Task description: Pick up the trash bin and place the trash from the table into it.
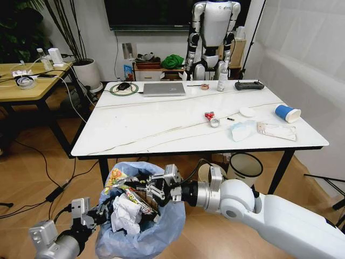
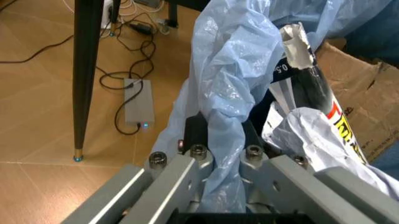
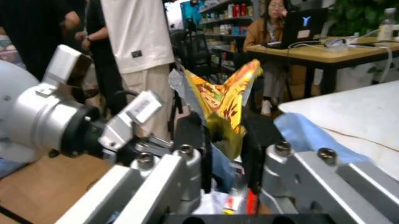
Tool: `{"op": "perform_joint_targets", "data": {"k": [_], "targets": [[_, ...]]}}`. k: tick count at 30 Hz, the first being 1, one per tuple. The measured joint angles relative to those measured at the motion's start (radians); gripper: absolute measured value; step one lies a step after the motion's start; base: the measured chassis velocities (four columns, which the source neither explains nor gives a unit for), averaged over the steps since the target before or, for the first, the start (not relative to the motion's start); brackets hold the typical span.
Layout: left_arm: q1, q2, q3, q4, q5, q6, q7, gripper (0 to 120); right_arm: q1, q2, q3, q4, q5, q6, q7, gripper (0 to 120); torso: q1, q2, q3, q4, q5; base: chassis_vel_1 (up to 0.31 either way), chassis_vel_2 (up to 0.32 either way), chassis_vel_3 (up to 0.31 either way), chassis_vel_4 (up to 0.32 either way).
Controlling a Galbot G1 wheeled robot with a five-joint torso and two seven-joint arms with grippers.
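Wooden floor in front of the marble-topped counter (image 1: pixel 161 127), where the trash bin (image 1: pixel 141 229) is held low while litter goes in.

Lined with a billowing light-blue bag, the bin already holds crumpled white paper (image 1: pixel 125 213), torn brown cardboard (image 2: pixel 355 102) and wrappers. The left gripper (image 1: pixel 86 215) has its fingers pinched shut on the bag at the bin's rim, holding it up. The right gripper (image 1: pixel 152 188), over the bin's mouth, has its fingers opening to release a yellow snack wrapper (image 3: pixel 225 100). The step in hand looks like the drop: the fingers are parting directly above the opening. Still on the counter are a blue paper cup (image 1: pixel 287 113), a white lid (image 1: pixel 247 111), a light-blue mask (image 1: pixel 241 129) and a flat wrapper (image 1: pixel 276 130).
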Motion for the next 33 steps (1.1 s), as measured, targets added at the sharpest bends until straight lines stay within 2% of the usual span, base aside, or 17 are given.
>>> {"op": "perform_joint_targets", "data": {"k": [4, 7, 8, 11, 14, 18, 19, 21, 22, 25, 27, 33], "targets": [[-0.003, 0.002, 0.000, 0.001, -0.006, 0.001, -0.003, 0, -0.032, -0.007, 0.038, -0.018, -0.014, 0.009, 0.000, 32, 0.000, 0.000, 0.000, 0.0000, 0.0000, 0.000, 0.000, 0.000, 0.000], [-0.008, 0.006, 0.000, 0.006, -0.012, 0.002, -0.006, 0, -0.073, -0.012, 0.069, -0.019, -0.025, 0.012, 0.002, 47, 0.000, 0.000, 0.000, -0.0002, 0.0000, 0.000, 0.000, 0.000, 0.000], [-0.008, 0.006, 0.000, 0.006, -0.012, 0.002, -0.006, 0, -0.073, -0.012, 0.069, -0.019, -0.025, 0.012, 0.002, 47, 0.000, 0.000, 0.000, -0.0002, 0.0000, 0.000, 0.000, 0.000, 0.000], [-0.010, 0.008, 0.000, 0.007, -0.017, 0.004, -0.010, 0, -0.107, -0.003, 0.101, -0.017, -0.029, 0.014, 0.015, 62, 0.000, 0.000, 0.000, -0.0002, 0.0000, 0.000, 0.000, 0.000, 0.000], [-0.010, 0.009, 0.000, 0.008, -0.018, 0.004, -0.011, 0, -0.121, 0.008, 0.130, -0.017, -0.029, 0.015, 0.035, 68, 0.000, 0.000, 0.000, -0.0002, 0.0000, 0.000, 0.000, 0.000, 0.000], [-0.007, 0.007, 0.002, 0.008, -0.019, 0.004, -0.012, 0, -0.120, 0.073, 0.242, -0.047, -0.014, 0.004, 0.164, 86, 0.000, 0.000, 0.000, -0.0002, 0.0000, 0.000, 0.000, 0.000, 0.000], [-0.007, 0.007, 0.002, 0.008, -0.019, 0.004, -0.012, 0, -0.120, 0.073, 0.242, -0.047, -0.014, 0.004, 0.164, 86, 0.000, 0.000, 0.000, -0.0002, 0.0000, 0.000, 0.000, 0.000, 0.000], [-0.005, 0.006, 0.002, 0.008, -0.019, 0.004, -0.012, 0, -0.108, 0.099, 0.290, -0.074, 0.000, -0.017, 0.237, 93, 0.000, 0.000, 0.000, 0.0001, -0.0001, 0.000, 0.000, 0.000, 0.000], [-0.003, 0.006, 0.002, 0.008, -0.019, 0.004, -0.012, 0, -0.096, 0.123, 0.335, -0.111, 0.004, -0.039, 0.326, 98, 0.000, 0.000, 0.000, 0.0001, -0.0001, 0.000, 0.000, 0.000, 0.000], [-0.001, 0.005, -0.001, 0.008, -0.019, 0.004, -0.012, 0, -0.076, 0.155, 0.406, -0.195, 0.000, -0.093, 0.433, 100, 0.000, 0.000, 0.000, 0.0000, 0.0000, 0.000, 0.000, 0.000, 0.000], [-0.001, 0.005, -0.001, 0.008, -0.019, 0.004, -0.012, 0, -0.071, 0.161, 0.420, -0.214, -0.001, -0.104, 0.447, 100, 0.000, 0.000, 0.000, -0.0001, 0.0000, 0.000, 0.000, 0.000, 0.000], [0.000, 0.006, 0.000, 0.005, -0.018, 0.004, -0.012, 0, -0.007, 0.240, 0.510, -0.455, -0.111, -0.256, 0.534, 100, 0.000, 0.000, 0.000, -0.0001, -0.0001, 0.000, 0.000, 0.000, 0.000]]}}
